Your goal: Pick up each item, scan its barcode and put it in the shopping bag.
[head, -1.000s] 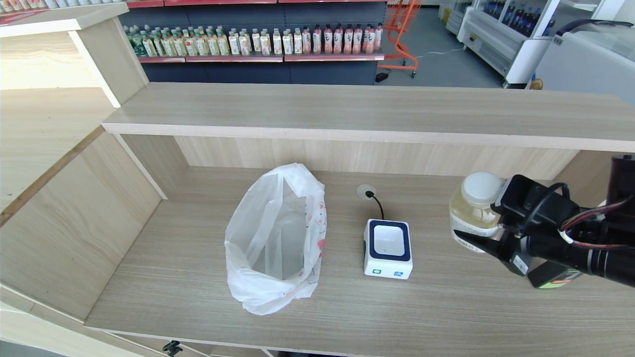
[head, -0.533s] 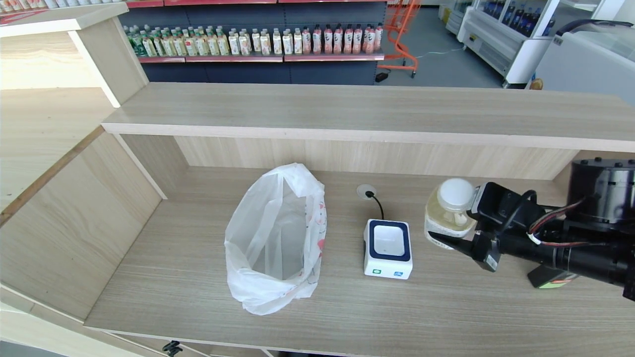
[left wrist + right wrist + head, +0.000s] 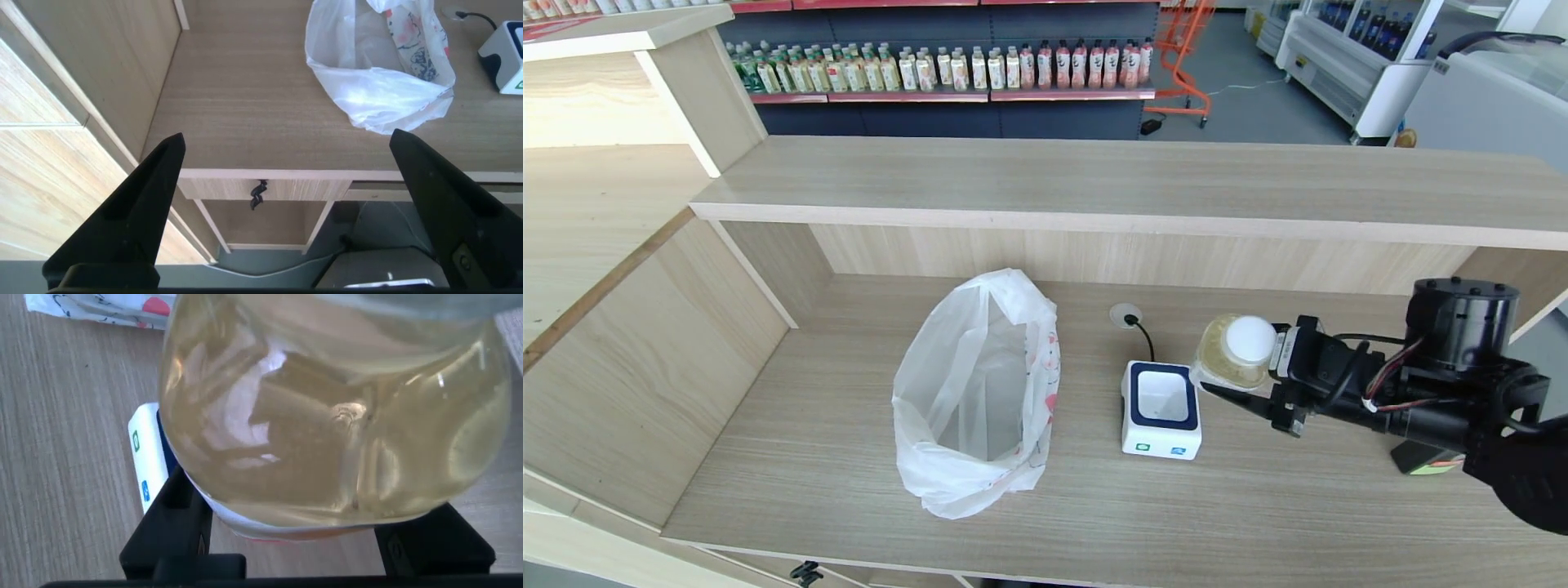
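The right hand (image 3: 1223, 371) is clenched on a jar (image 3: 1232, 353) of pale yellow contents with a white lid, tilted and held above the counter (image 3: 1258, 514) just right of the scanner (image 3: 1161, 407). The shopping bag (image 3: 976, 392) stands open left of the scanner. The left hand (image 3: 286, 212) is spread wide, gripping nothing, above the counter's near edge, near the bag. A dark box (image 3: 1425, 459) lies at the far right.

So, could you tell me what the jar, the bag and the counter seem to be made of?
Jar: clear, glossy glass or hard plastic, can't tell which; yellowish contents show through.
Lid: matte white, probably plastic.
Bag: thin translucent plastic film, crinkled and slack.
Counter: matte wood-look board, likely laminate, judging by its even grain.
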{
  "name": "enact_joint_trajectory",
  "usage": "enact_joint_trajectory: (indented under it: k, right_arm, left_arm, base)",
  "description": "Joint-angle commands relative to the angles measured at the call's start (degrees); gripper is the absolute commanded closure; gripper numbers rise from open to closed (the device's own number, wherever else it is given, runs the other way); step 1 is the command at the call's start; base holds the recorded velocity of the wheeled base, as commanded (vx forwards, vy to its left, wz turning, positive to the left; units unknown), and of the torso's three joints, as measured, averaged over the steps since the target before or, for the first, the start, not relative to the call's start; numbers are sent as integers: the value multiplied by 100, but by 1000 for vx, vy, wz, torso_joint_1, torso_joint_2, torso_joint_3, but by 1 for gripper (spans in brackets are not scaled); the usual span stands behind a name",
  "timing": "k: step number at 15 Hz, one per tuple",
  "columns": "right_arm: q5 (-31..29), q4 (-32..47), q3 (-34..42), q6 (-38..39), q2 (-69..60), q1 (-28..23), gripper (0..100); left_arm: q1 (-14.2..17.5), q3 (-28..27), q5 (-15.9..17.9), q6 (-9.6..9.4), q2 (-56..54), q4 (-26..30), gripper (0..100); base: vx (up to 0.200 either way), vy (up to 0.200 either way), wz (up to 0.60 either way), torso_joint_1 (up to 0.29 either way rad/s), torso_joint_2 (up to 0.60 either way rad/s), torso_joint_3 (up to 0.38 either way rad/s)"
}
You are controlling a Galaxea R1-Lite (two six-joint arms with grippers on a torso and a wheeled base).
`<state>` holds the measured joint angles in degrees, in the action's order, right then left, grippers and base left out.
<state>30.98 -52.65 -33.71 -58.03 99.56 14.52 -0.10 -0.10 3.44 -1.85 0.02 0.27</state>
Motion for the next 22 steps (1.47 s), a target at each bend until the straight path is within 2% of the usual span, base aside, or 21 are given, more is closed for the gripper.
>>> enact_joint_trajectory:
  k: [1, 4, 7, 13, 18, 19, 20, 21, 22]
  right_arm:
    - [102, -281, 13, -24, 617, -72, 100]
    - [559, -834, -39, -271, 1180, -90, 100]
    - [840, -958, -198, -271, 1470, -90, 100]
    - [1007, -1116, -690, -262, 1865, -90, 100]
    - [1016, -1133, -813, -218, 1971, -81, 100]
    - [1016, -1256, -743, 336, 1654, -142, 100]
    - [1016, -1362, -628, 1136, 1259, -177, 100]
    - [1007, -1529, -611, 2287, 687, -177, 100]
    - [980, -1538, -602, 2937, 354, -177, 100]
  left_arm:
    - [1, 1, -1, 1, 6, 0, 0]
    - [1, 1, -1, 1, 6, 0, 0]
    - [1, 1, -1, 1, -2, 0, 0]
    - [1, 1, 8, 1, 6, 0, 0]
    - [1, 1, -1, 1, 6, 0, 0]
    - [1, 1, -1, 1, 6, 0, 0]
    - [1, 1, -1, 1, 6, 0, 0]
    - [1, 1, -1, 1, 6, 0, 0]
    - [1, 1, -1, 1, 6, 0, 0]
  base:
    - [0, 0, 0, 0, 0, 0]
    - [0, 0, 0, 0, 0, 0]
    - [0, 0, 0, 0, 0, 0]
    - [0, 0, 0, 0, 0, 0]
    - [0, 0, 0, 0, 0, 0]
    - [0, 0, 0, 0, 0, 0]
    - [0, 0, 0, 0, 0, 0]
    - [0, 0, 0, 0, 0, 0]
    - [0, 0, 0, 0, 0, 0]
